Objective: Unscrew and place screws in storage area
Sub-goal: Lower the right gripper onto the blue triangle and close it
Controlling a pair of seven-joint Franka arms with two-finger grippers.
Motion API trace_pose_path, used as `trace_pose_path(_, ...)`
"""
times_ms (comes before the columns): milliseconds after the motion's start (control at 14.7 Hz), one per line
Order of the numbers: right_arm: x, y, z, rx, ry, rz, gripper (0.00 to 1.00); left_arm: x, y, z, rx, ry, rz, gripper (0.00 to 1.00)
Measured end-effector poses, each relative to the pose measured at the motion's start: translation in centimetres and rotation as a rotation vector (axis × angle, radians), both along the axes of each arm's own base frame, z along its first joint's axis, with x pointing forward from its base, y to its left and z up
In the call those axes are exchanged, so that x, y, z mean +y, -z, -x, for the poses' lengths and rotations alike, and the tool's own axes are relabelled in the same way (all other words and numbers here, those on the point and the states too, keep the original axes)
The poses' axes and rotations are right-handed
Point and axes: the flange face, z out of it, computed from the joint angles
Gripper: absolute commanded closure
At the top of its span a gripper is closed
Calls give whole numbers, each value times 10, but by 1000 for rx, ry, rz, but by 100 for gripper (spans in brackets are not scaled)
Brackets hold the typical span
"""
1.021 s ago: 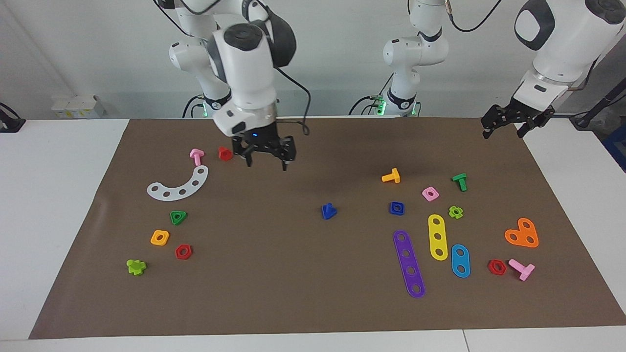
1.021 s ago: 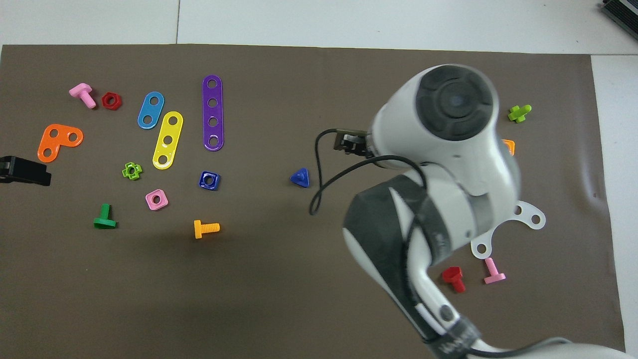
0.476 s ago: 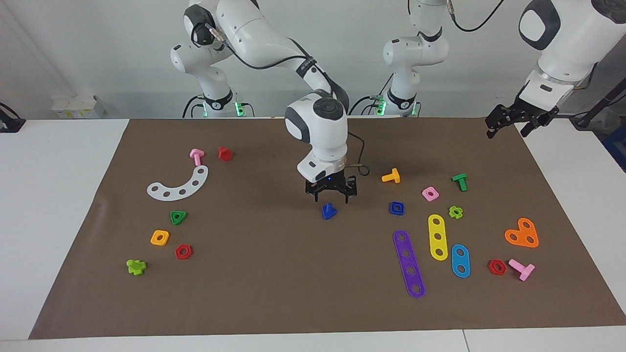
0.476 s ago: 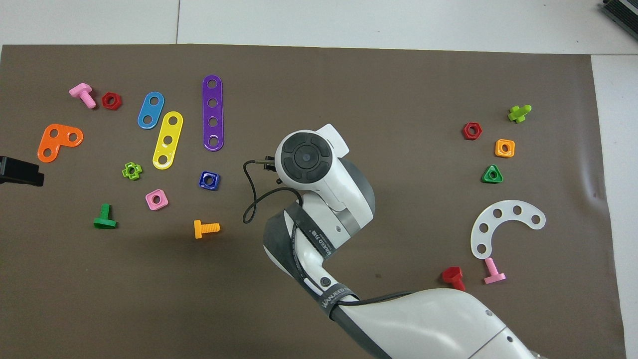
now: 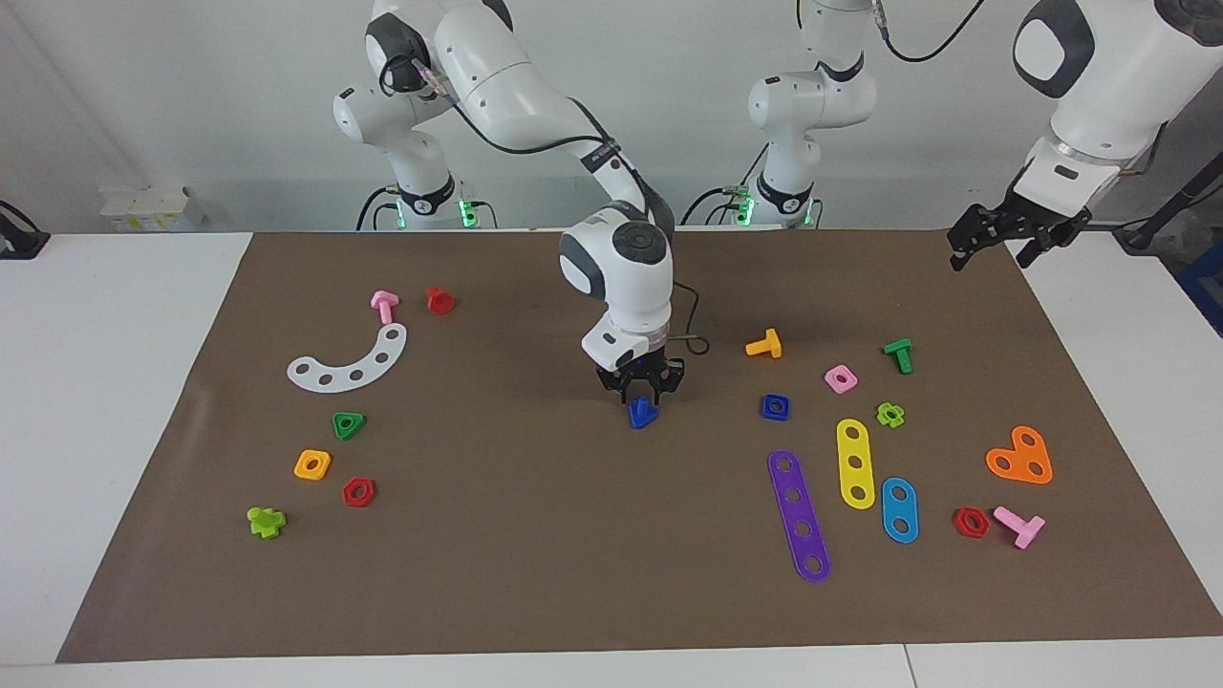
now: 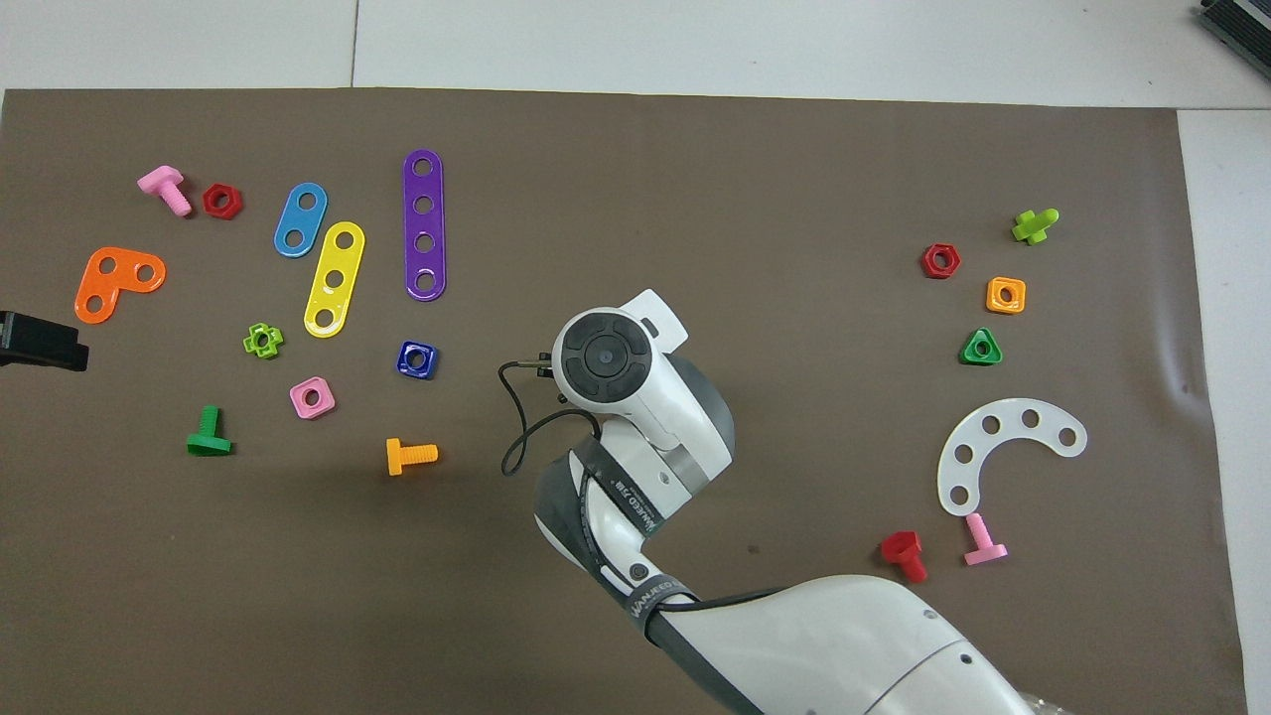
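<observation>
The dark blue triangular bolt (image 5: 642,414) lies in the middle of the brown mat (image 5: 535,545), stem up. My right gripper (image 5: 641,394) is low over it, open, a finger on each side of its stem. In the overhead view the right arm (image 6: 606,357) hides the bolt. The dark blue square nut (image 5: 775,407) lies apart from it, toward the left arm's end; it also shows in the overhead view (image 6: 417,359). My left gripper (image 5: 994,244) waits open and empty in the air over the mat's corner at the left arm's end; its tip shows in the overhead view (image 6: 40,340).
Near the nut lie an orange bolt (image 5: 764,344), a pink nut (image 5: 841,378), and purple (image 5: 799,516), yellow (image 5: 855,463) and blue (image 5: 899,509) strips. Toward the right arm's end lie a white curved strip (image 5: 352,361), a green triangular nut (image 5: 349,424) and other nuts.
The right arm swung from its own side of the mat in to the middle and came down over the blue bolt, turning its gripper. The left gripper barely moved.
</observation>
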Motion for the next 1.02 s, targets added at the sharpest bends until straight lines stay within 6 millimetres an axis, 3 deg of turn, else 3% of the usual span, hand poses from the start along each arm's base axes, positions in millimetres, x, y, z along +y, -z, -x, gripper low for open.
trace_pose_path(885, -6, -11, -11, -72, -29, 4, 54, 0, 0, 0, 0, 0, 0, 0)
trace_pose_path(953, -6, -11, -11, -75, -30, 2, 62, 0, 0, 0, 0, 0, 0, 0)
trace_pose_path(1021, -6, -11, -11, -79, -30, -2, 87, 0, 0, 0, 0, 0, 0, 0)
